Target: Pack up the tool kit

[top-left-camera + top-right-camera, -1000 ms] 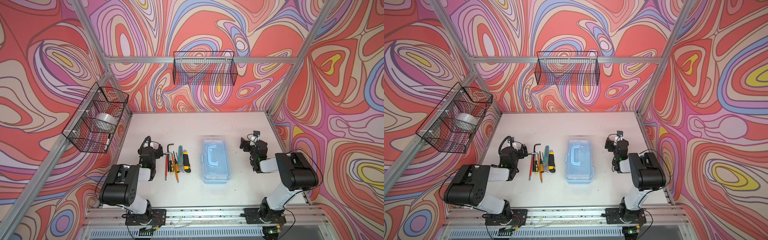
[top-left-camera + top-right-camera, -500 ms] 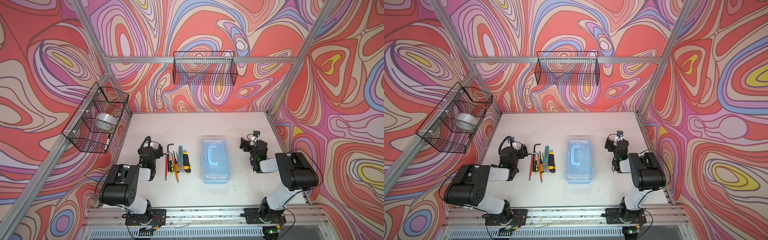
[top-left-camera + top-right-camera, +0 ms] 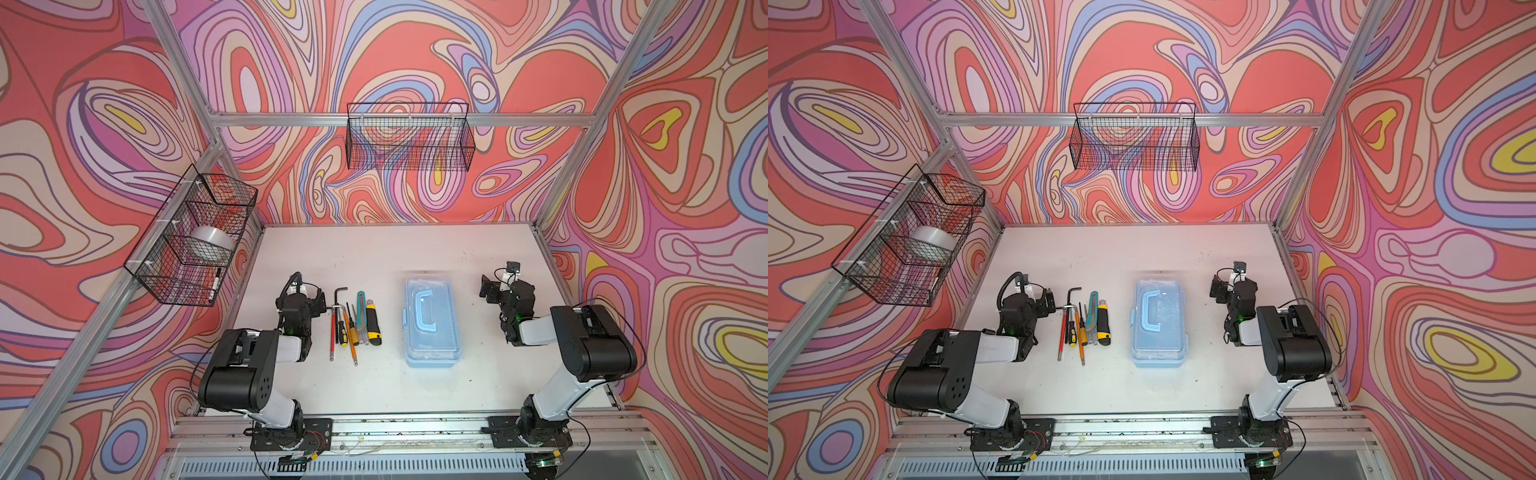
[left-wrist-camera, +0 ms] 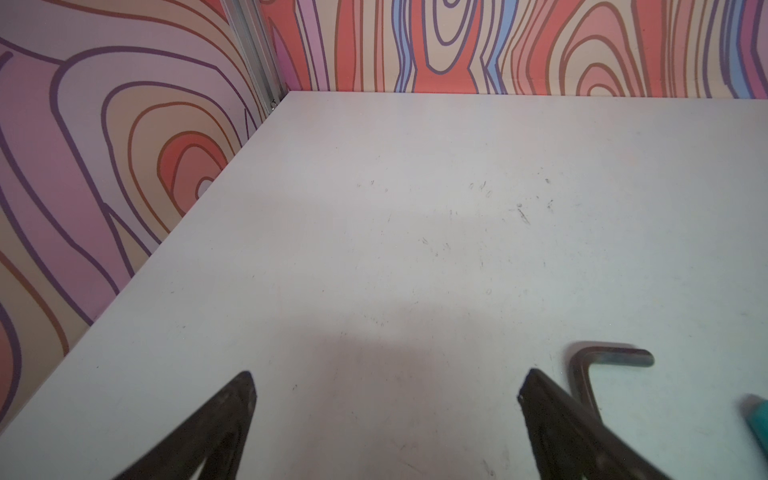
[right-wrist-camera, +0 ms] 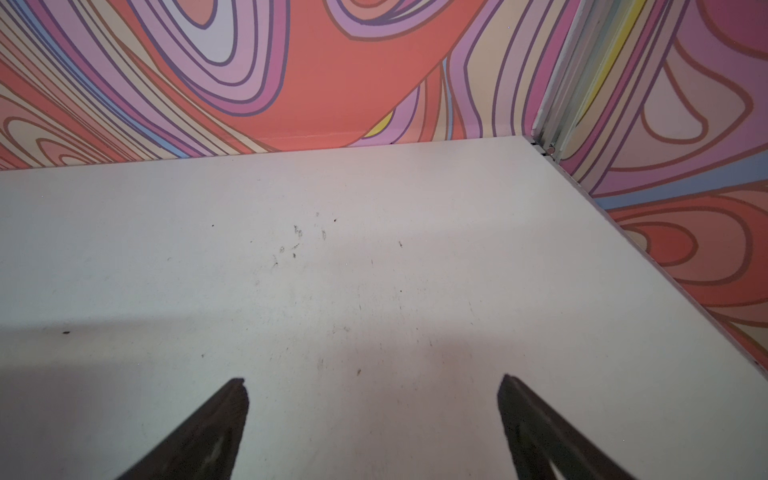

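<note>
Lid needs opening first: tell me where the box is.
In both top views the box lies shut between the tools on its left and the right gripper on its right, touching neither.

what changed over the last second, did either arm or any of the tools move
Nothing visibly changed. The left gripper and right gripper are open and empty as before. The tools lie in the same row, and the tool box sits closed where it was.
</note>
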